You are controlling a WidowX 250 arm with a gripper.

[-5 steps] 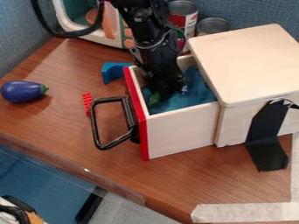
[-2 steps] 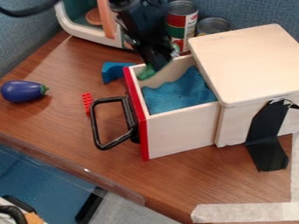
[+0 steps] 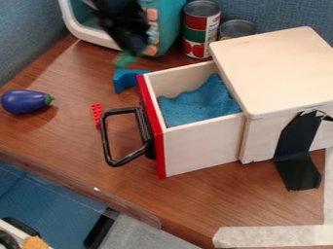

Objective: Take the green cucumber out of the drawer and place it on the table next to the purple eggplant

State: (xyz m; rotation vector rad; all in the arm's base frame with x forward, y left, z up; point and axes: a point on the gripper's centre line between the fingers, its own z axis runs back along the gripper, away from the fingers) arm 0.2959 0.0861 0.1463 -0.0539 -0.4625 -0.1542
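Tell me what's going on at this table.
The gripper has a small green thing at its tip, above the table by the blue block. The drawer stands open with blue cloth inside. The eggplant and red brick lie on the table, outside the drawer.
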